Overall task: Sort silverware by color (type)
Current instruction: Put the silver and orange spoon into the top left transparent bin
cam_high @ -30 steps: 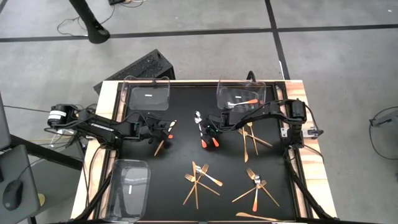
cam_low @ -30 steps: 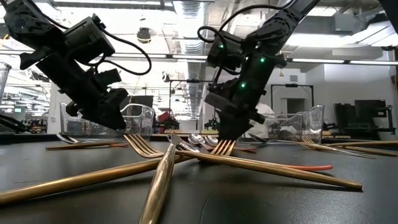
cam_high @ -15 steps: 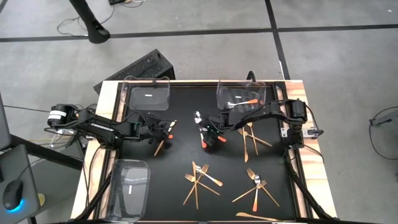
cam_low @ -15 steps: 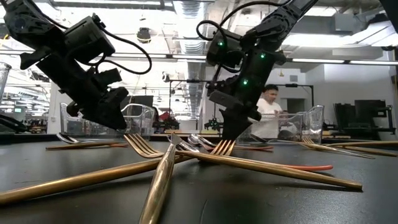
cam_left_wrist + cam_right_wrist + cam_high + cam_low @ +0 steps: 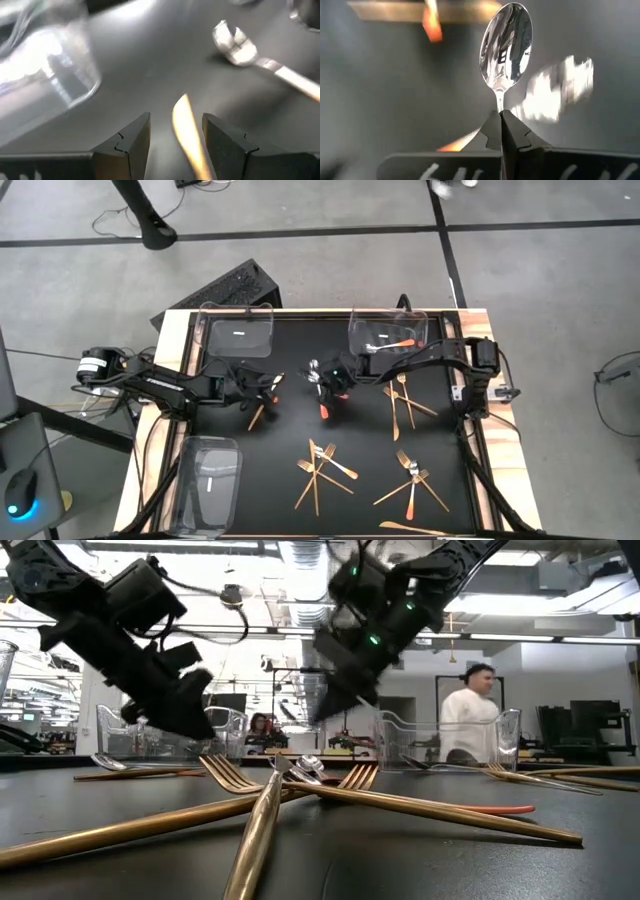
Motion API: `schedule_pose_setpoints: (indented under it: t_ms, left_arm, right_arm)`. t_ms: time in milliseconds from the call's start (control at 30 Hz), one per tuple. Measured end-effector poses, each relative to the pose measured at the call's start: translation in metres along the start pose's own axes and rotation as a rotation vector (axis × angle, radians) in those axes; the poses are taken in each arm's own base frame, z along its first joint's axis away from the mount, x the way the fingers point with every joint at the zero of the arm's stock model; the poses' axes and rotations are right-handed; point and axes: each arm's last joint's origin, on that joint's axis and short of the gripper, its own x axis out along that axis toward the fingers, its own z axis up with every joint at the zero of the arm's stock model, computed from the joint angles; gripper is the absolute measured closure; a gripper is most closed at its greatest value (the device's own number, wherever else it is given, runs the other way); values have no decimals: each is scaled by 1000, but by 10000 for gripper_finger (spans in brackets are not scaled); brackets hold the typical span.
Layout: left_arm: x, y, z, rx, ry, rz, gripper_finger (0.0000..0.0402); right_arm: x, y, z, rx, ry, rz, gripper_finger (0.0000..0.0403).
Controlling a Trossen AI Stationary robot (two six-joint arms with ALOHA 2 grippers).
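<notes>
Silverware lies scattered over the black table (image 5: 290, 425); the near half holds crossed clusters of gold forks (image 5: 318, 470) and a second fork cluster (image 5: 410, 480) toward the near right corner.

Left to right:

1. My left gripper (image 5: 262, 386) hangs low over the mat's left-centre, beside the far-left clear tray (image 5: 238, 332). Its jaws stand apart. In the left wrist view a gold piece (image 5: 189, 135) runs lengthwise through the gap between my fingers (image 5: 131, 142), long axis in line with my reach. I cannot confirm contact; the frame is smeared, and the piece is probably a knife or a fork handle.

2. A loose spoon (image 5: 239, 44) lies beyond that piece, bowl away from me, handle leading back to the right.

3. My right gripper (image 5: 330, 376) is at mat centre, raised clear of the surface. Its jaws are closed on the neck of a silver-bowled spoon (image 5: 506, 47), bowl projecting forward past my fingertips, orange handle trailing below.

4. The far-right clear tray (image 5: 388, 330) already holds an orange-handled spoon; it lies close by, toward the far right corner from my right gripper. My right arm is the nearer one to it.

Hidden: the held spoon's handle is mostly covered by my gripper in the high view. A person (image 5: 468, 725) stands in the room behind.
</notes>
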Motion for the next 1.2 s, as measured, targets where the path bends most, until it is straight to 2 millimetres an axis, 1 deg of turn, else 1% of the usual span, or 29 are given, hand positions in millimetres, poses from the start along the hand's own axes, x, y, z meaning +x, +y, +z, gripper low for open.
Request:
schedule_pose_setpoints:
  t_ms: [67,200,300,433,533,633,733,900,1033,1200]
  left_arm:
    - [0,-5,6,21,-46,-54,239]
    - [-2,-12,17,27,-138,-140,239]
    - [-4,-15,22,29,-188,-170,234]
    - [-5,-18,26,34,-222,-211,207]
    - [-6,-19,29,30,-245,-235,175]
    - [-8,-21,33,21,-279,-262,144]
    - [-10,-23,39,-3,-340,-285,125]
    - [-10,-19,50,-46,-425,-279,121]
    - [-8,-16,59,-73,-455,-277,120]
    - [-8,-21,76,-53,-462,-327,120]
  right_arm:
    - [-2,3,9,-22,-79,46,396]
    - [-5,9,18,-66,-242,85,397]
    - [-5,14,12,-89,-304,39,397]
    - [-5,21,0,-160,-360,-141,397]
    - [-6,24,-4,-204,-353,-262,397]
    - [-7,24,-4,-230,-358,-330,397]
    - [-7,25,-5,-256,-350,-372,397]
    - [-6,28,-7,-321,-337,-421,398]
    - [-7,32,-8,-359,-331,-438,398]
    - [-8,35,-8,-385,-327,-472,398]
